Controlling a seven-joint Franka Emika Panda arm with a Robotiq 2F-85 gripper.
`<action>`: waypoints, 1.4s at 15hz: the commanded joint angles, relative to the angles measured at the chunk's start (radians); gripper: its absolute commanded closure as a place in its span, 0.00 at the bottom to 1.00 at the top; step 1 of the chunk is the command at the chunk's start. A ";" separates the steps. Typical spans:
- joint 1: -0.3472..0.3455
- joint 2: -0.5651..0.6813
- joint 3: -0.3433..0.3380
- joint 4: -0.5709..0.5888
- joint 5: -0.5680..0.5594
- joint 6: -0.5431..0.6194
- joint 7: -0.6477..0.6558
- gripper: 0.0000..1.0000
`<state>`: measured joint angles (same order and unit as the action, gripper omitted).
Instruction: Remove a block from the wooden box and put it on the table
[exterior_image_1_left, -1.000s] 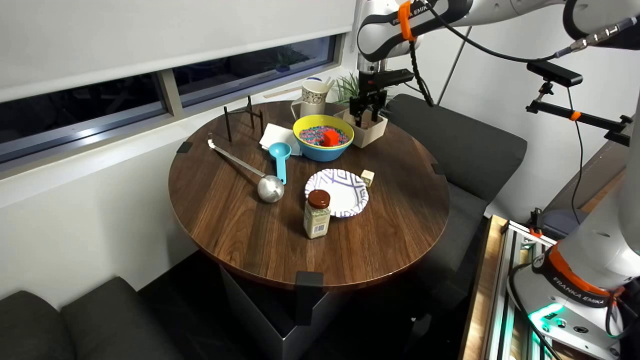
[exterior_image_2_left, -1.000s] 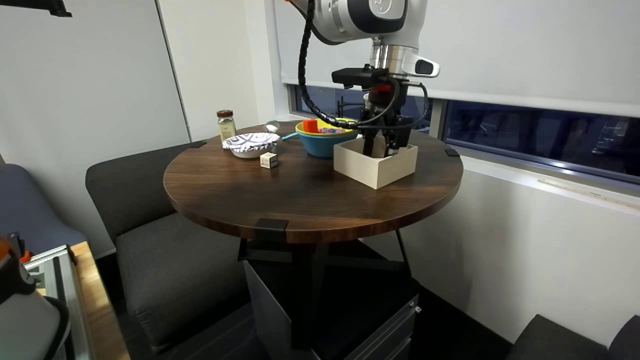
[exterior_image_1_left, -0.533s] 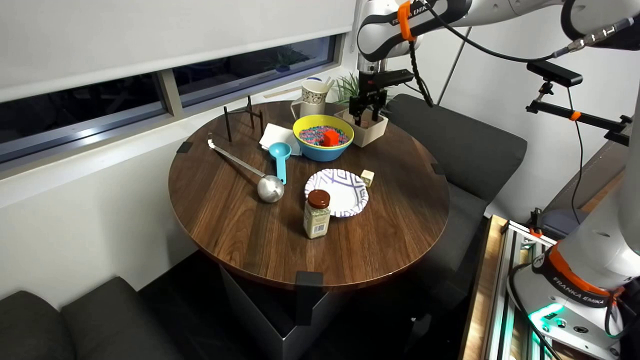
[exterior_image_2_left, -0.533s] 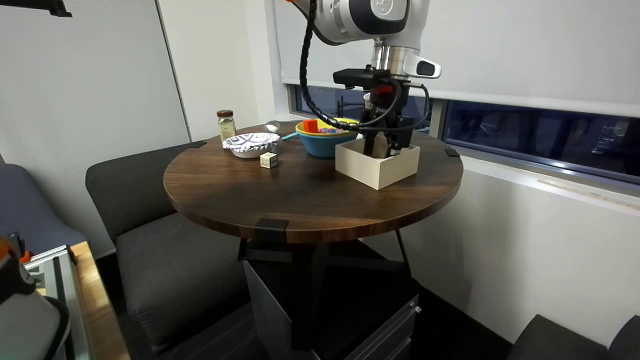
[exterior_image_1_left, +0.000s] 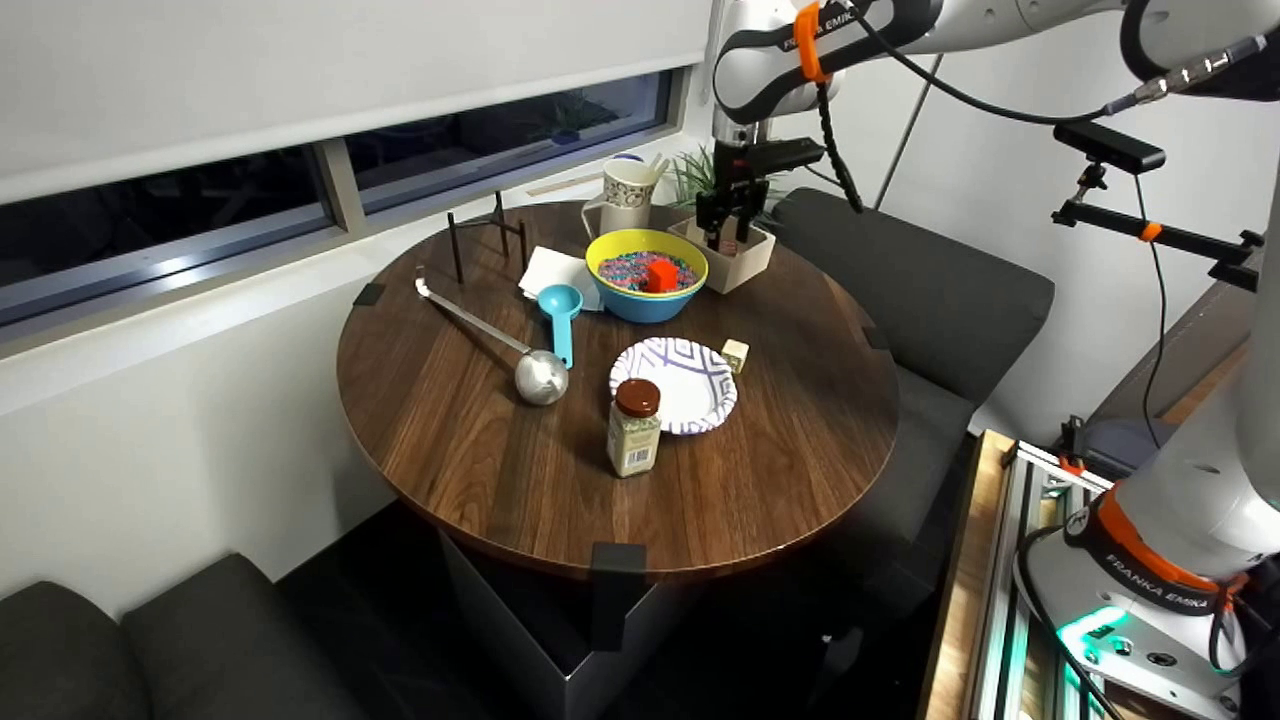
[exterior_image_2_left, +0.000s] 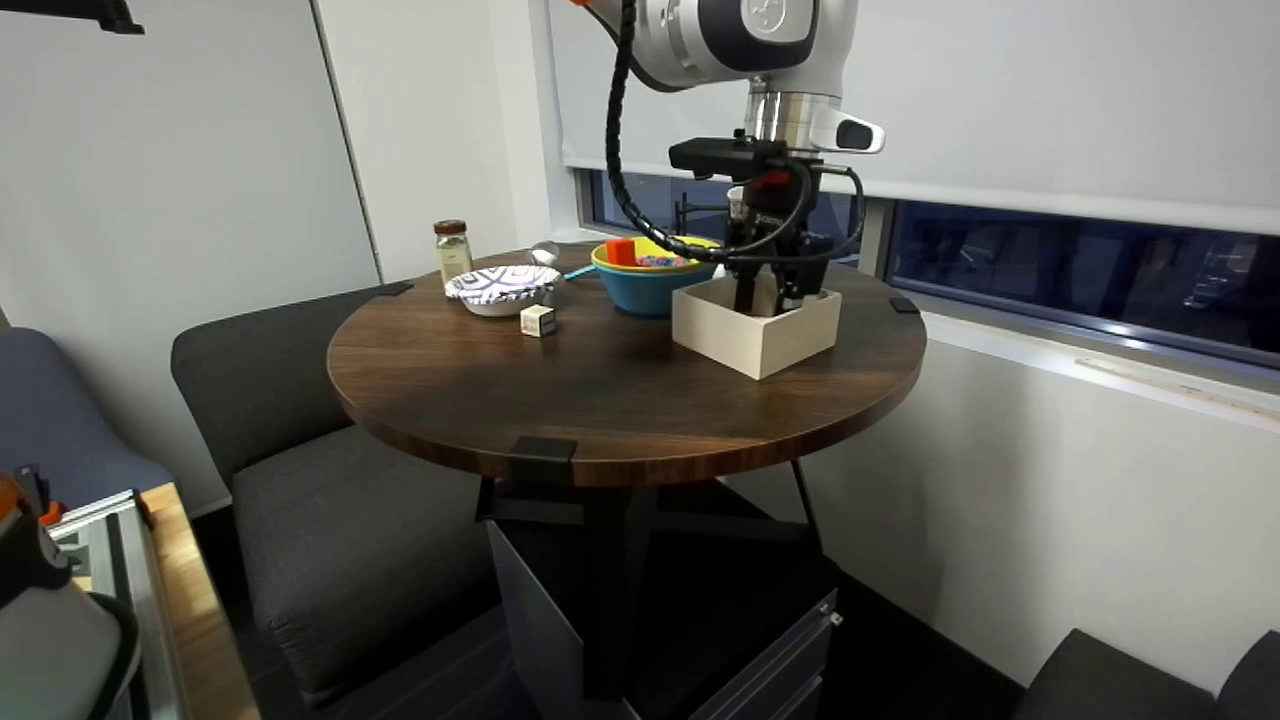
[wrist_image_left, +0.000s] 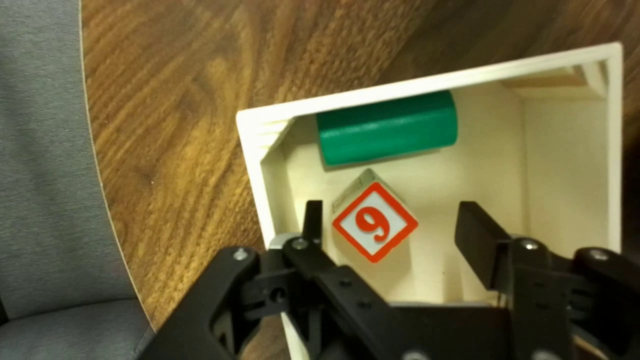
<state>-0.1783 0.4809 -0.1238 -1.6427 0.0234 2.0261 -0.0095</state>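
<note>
Block (wrist_image_left: 375, 222) inside wooden box (exterior_image_2_left: 716, 332), parted fingers (wrist_image_left: 477, 239) slightly shifted since earlier

On the block (wrist_image_left: 375, 222) inside the wooden box (wrist_image_left: 430, 84), a red-bordered face carries a red numeral: 9 as the wrist view shows it, or 6 if turned about. In an exterior view, "FRANKA EMIKA" runs round the robot base (exterior_image_1_left: 1140, 578), well apart from the box, and again, partly hidden by an orange strap (exterior_image_1_left: 809, 42), on the arm (exterior_image_1_left: 765, 40) above it. The jar (exterior_image_1_left: 633, 440), well apart from the box, bears a barcode label (exterior_image_1_left: 637, 457), its print too small to read. Marks on the cube (exterior_image_2_left: 537, 320), nearer the box, are also unreadable.
</note>
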 joint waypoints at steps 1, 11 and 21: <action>-0.008 0.022 0.012 0.001 0.013 0.043 -0.027 0.40; -0.007 0.035 0.014 0.001 0.008 0.076 -0.036 0.91; 0.017 -0.113 -0.002 -0.081 -0.021 0.028 0.014 0.91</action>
<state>-0.1746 0.4527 -0.1199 -1.6580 0.0173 2.0748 -0.0194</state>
